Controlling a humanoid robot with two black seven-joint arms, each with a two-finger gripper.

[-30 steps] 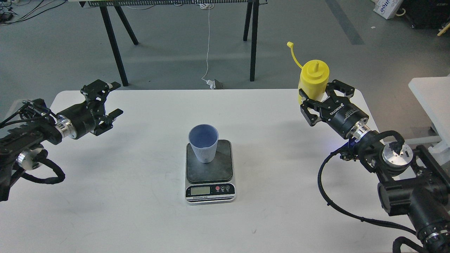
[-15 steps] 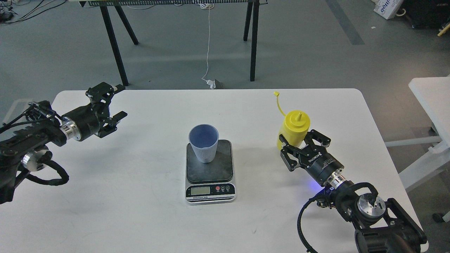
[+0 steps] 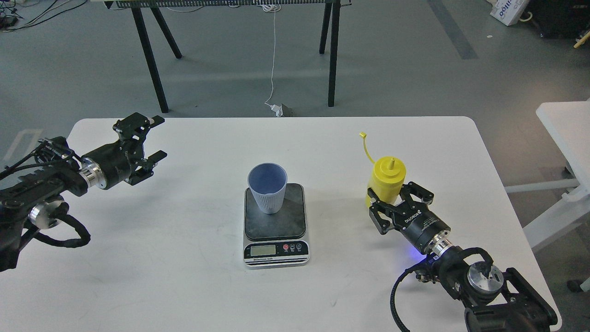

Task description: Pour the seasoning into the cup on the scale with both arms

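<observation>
The light-blue ribbed cup point(image 3: 267, 189) stands upright on the back left of the scale's dark plate point(image 3: 281, 223), mid-table. The yellow seasoning bottle point(image 3: 390, 177) stands upright to the right of the scale, nozzle up, its cap strap point(image 3: 367, 146) sticking up to the left. My right gripper point(image 3: 395, 199) is opening around the bottle's lower body, low over the table. My left gripper point(image 3: 159, 138) is open and empty, hovering over the table's far left, well apart from the cup.
The white table point(image 3: 184, 267) carries only the scale, cup and bottle. Black trestle legs point(image 3: 332, 55) stand on the floor behind it. Another white table's edge point(image 3: 564, 124) lies at the right.
My right gripper has brought the bottle down from high at the back right to the table, right of the scale. My left gripper shifted slightly forward and right.
</observation>
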